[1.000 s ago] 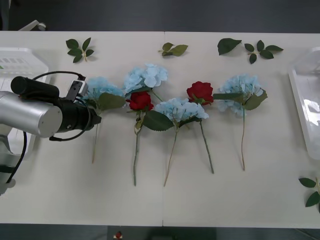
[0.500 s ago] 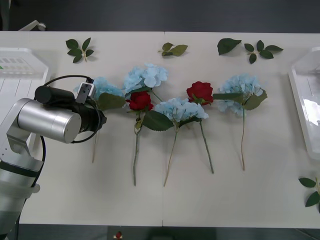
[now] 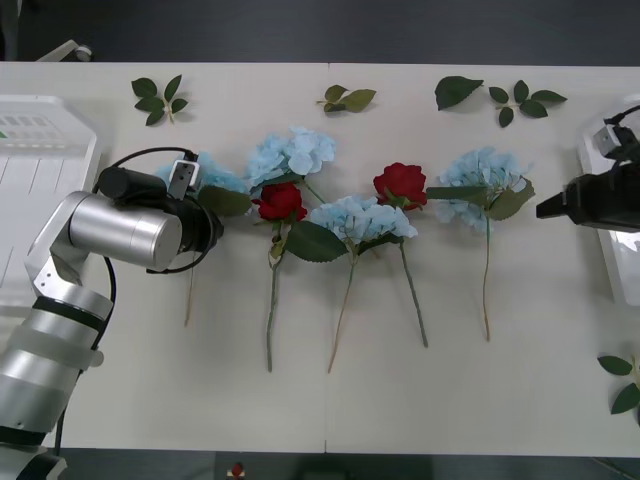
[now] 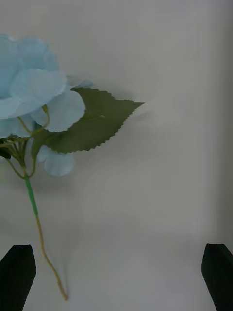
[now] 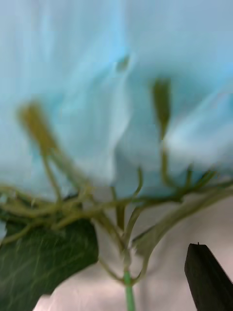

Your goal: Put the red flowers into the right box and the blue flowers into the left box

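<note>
Several blue flowers lie in a row on the white table: the leftmost (image 3: 215, 176), a second (image 3: 292, 152), a third (image 3: 360, 218) and the rightmost (image 3: 482, 176). Two red flowers (image 3: 281, 202) (image 3: 401, 183) lie among them. My left gripper (image 3: 205, 228) hangs over the leftmost blue flower (image 5: 97, 97); one black finger (image 5: 208, 282) stands wide of its stem (image 5: 127, 289), open. My right gripper (image 3: 545, 210) is open just right of the rightmost blue flower (image 4: 29, 92), its fingers (image 4: 17, 274) holding nothing. The left box (image 3: 40, 160) and right box (image 3: 605, 240) sit at the table's ends.
Loose green leaf sprigs lie along the far edge (image 3: 158, 98) (image 3: 346, 98) (image 3: 500, 98) and at the near right corner (image 3: 622, 380). Long stems (image 3: 272, 320) point toward the near edge, where the table is bare.
My left arm has lowered its gripper over the leftmost blue flower. My right arm has come into view from the right, beside the rightmost blue flower.
</note>
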Motion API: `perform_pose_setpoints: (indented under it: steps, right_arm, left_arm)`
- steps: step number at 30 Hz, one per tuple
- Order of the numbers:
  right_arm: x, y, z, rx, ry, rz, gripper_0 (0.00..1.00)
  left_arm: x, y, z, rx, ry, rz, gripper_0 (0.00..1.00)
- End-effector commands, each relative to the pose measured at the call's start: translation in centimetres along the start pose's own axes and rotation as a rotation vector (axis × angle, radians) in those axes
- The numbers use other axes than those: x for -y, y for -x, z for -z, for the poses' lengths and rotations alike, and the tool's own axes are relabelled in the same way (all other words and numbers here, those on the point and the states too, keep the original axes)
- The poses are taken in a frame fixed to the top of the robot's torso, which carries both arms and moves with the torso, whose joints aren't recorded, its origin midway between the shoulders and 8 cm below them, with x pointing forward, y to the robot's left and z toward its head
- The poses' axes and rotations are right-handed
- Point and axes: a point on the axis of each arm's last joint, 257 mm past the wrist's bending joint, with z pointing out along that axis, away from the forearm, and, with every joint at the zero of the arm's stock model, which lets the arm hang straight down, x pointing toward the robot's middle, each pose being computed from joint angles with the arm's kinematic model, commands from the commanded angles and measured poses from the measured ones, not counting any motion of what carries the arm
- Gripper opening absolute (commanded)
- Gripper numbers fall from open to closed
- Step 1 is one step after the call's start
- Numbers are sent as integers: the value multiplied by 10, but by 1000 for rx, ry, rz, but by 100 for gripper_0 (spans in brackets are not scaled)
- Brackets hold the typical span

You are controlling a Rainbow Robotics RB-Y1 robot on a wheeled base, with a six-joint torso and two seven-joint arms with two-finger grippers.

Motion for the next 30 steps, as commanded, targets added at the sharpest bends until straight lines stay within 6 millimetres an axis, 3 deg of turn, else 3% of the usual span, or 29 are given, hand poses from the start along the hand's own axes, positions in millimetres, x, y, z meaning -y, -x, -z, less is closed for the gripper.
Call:
perform_pose_setpoints:
  steps: [1, 2, 4, 10, 15, 19, 25, 30]
  right_arm:
    - [-43, 21, 1, 26, 7, -2, 100]
    - [-51, 23, -4, 25, -2, -2, 100]
    - [-62, 22, -14, 23, -21, 12, 100]
    - [-88, 18, -44, 37, -102, 64, 100]
    - [-98, 8, -72, 29, -139, 81, 100]
    - [-99, 6, -87, 21, -151, 67, 100]
    - [-94, 9, -102, 25, -163, 32, 100]
    - [-91, 10, -106, 31, -162, 19, 100]
  left_arm:
    - [-7, 31, 9, 59, 20, -18, 36]
    - [-7, 29, 8, 53, 20, -15, 18]
    - [-9, 27, 5, 52, 23, -13, 0]
    - [-4, 19, -5, 54, 11, -14, 0]
    - [4, 20, 2, 45, -49, 15, 0]
    - [8, 27, 31, 12, -102, 8, 0]
    - [2, 44, 93, -25, -173, 19, 0]
    - [-38, 68, 136, 22, -141, 45, 0]
